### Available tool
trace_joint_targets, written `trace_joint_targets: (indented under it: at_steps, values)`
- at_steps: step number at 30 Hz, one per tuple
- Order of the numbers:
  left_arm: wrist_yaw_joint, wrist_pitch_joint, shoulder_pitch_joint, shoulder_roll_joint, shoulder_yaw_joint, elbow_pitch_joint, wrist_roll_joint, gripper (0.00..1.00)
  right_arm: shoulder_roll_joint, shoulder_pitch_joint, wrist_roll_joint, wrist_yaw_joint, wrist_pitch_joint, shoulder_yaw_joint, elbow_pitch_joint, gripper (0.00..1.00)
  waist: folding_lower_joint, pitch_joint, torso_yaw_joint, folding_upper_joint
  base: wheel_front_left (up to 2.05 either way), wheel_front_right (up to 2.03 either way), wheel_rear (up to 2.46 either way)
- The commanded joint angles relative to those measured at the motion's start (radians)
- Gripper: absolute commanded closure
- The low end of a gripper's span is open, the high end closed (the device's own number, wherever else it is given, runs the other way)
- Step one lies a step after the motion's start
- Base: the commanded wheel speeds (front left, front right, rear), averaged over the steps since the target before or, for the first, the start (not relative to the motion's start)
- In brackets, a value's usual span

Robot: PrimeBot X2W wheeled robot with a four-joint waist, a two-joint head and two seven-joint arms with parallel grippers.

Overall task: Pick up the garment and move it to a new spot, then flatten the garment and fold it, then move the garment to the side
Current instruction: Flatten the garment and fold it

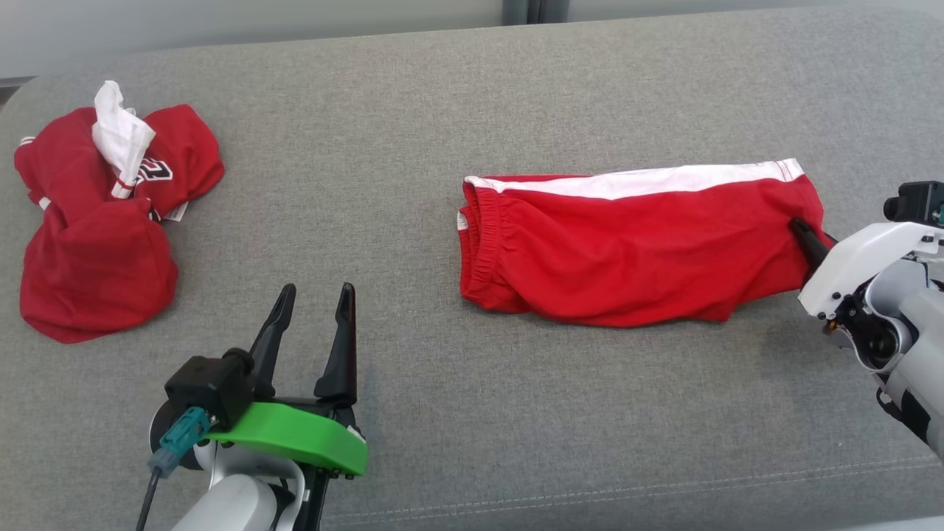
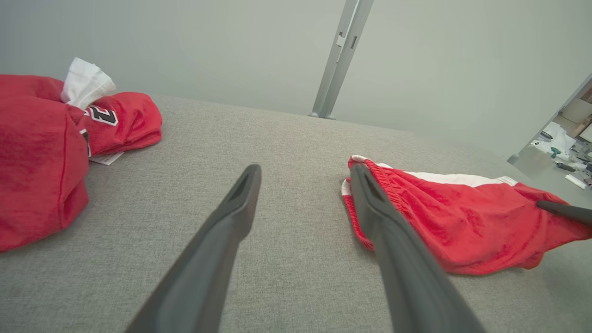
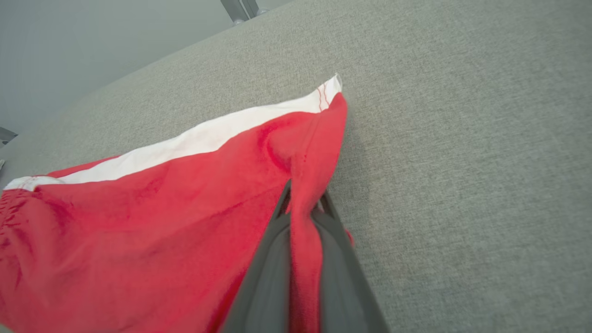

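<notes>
Red fabric shorts [image 1: 627,251] with a white side stripe [image 1: 664,179] lie flat and lengthwise on the grey upholstered surface [image 1: 457,413], gathered elastic waistband [image 1: 479,243] toward the robot's left. The right gripper [image 1: 800,228] meets the shorts at the hem end opposite the waistband. In the right wrist view its fingers [image 3: 273,259] are closed, pinching a raised fold of the red hem [image 3: 303,222] between them. The left gripper [image 1: 317,291] sits near the waistband end, on the robot's side of the shorts and apart from them, its fingers [image 2: 222,240] spread open and holding nothing. A crumpled red jersey [image 1: 96,265] with a bunched white cloth [image 1: 118,133] on top lies well beyond the waistband end, apart from the shorts.
</notes>
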Motion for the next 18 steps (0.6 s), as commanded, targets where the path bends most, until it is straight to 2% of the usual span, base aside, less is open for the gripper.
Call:
trace_joint_targets:
  at_steps: [1, 10, 18]
  values:
    - [0.002, -0.001, 0.002, 0.007, 0.002, -0.002, 0.004, 0.00, 0.008, 0.009, 0.007, 0.000, -0.016, -0.004, 0.010, 1.00, 0.0000, 0.005, -0.004, -0.0001, 0.00, 0.00, 0.00]
    - [-0.009, 0.006, -0.019, 0.007, -0.004, 0.012, 0.001, 0.00, 0.055, -0.036, 0.014, 0.000, -0.039, -0.015, 0.113, 1.00, 0.0000, 0.013, -0.001, -0.0001, 0.00, 0.00, 0.00]
    - [-0.015, 0.003, -0.014, -0.003, 0.000, 0.024, -0.014, 0.00, 0.094, -0.136, -0.018, 0.000, 0.005, 0.004, 0.175, 1.00, 0.0000, -0.002, -0.001, -0.0001, 0.00, 0.00, 0.00]
